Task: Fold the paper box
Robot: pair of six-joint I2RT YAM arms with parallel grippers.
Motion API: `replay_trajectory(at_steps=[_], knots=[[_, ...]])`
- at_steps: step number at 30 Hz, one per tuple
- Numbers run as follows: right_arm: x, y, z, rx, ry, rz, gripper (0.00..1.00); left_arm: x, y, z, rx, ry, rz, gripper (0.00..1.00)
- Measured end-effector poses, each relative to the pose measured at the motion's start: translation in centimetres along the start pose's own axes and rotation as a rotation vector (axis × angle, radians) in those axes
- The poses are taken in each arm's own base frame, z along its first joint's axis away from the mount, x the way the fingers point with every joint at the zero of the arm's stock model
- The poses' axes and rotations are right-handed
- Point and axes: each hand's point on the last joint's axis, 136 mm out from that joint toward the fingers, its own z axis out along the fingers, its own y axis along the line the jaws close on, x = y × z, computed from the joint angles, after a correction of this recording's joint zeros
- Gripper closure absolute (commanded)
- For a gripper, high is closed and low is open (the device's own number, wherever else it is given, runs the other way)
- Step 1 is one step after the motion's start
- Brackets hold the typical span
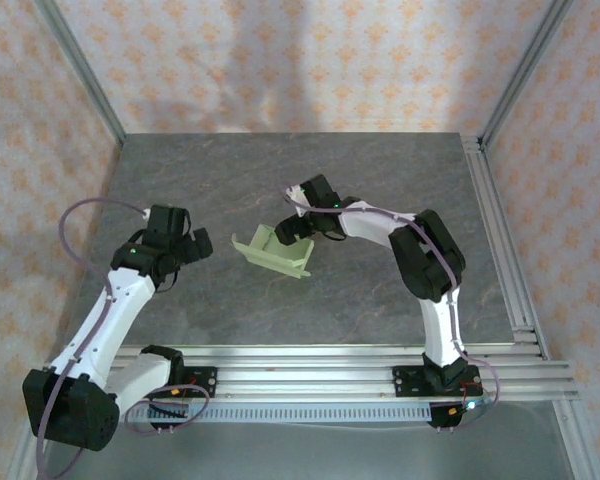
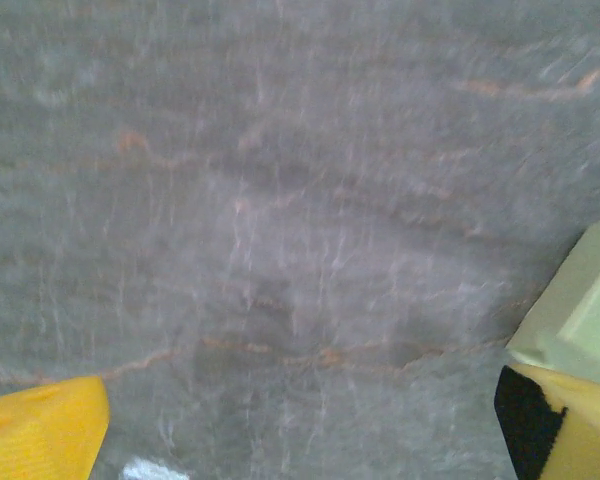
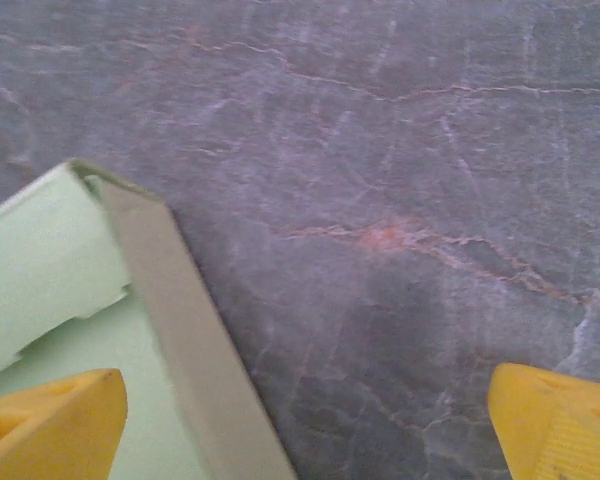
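Diagonally sits the paper box (image 1: 268, 252) (one wall raised); far-left to near-right.

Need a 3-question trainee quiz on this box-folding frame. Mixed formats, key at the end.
1. True or false: the left gripper is clamped on the paper box.
2. Where is the paper box? A) resting on the table between the two arms B) held up in the air C) off the table
3. Fill in: the right gripper has its jaws ____.
Key: 1 false; 2 A; 3 open.
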Motion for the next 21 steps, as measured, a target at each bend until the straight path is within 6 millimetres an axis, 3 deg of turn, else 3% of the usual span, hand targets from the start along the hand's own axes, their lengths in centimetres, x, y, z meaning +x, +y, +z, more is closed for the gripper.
replay_trajectory(at_steps=[4, 12, 18, 21], knots=[[-0.3, -1.3, 0.3, 0.057, 0.026, 0.001, 0.07, 1.8, 0.0, 1.0, 0.009, 0.055, -0.012, 0.00], [0.6, -6.5, -1.1, 0.209, 0.058, 0.070, 0.07, 2.0, -0.9, 2.3, 0.030, 0.088, 0.009, 0.00], [3.2, -10.9, -4.9, 0.336, 0.078, 0.190, 0.06, 2.3, -2.2, 4.0, 0.064, 0.144, 0.036, 0.00], [4.1, -11.8, -7.4, 0.381, 0.064, 0.215, 0.06, 1.9, -3.0, 4.4, 0.088, 0.149, 0.039, 0.00]])
